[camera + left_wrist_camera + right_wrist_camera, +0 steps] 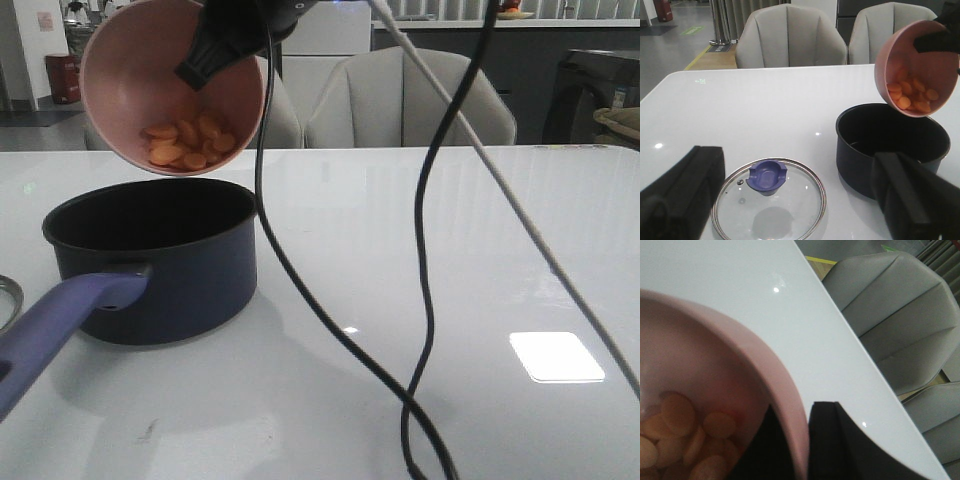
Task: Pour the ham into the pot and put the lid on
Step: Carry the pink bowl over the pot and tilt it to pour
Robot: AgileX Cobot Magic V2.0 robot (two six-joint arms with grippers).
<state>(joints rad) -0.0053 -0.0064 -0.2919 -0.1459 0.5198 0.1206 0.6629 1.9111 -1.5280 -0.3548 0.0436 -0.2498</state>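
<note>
From the front camera I see my right tool (205, 62) clamped on the rim of the salmon-pink round bowl (120, 80), tilted; the thin orange-pink ham slices (188, 142) sit still inside it, above the dark navy round pot (190, 280) on the white tabletop (450, 300).

On the left wrist camera my left tool (795, 200) has its black fingers (682, 195) spread apart, the steel-rimmed glass lid (790, 200) lying flat between them, the pot beside it.

On the right wrist camera one finger (835, 440) presses outside the bowl wall, one inside.
</note>
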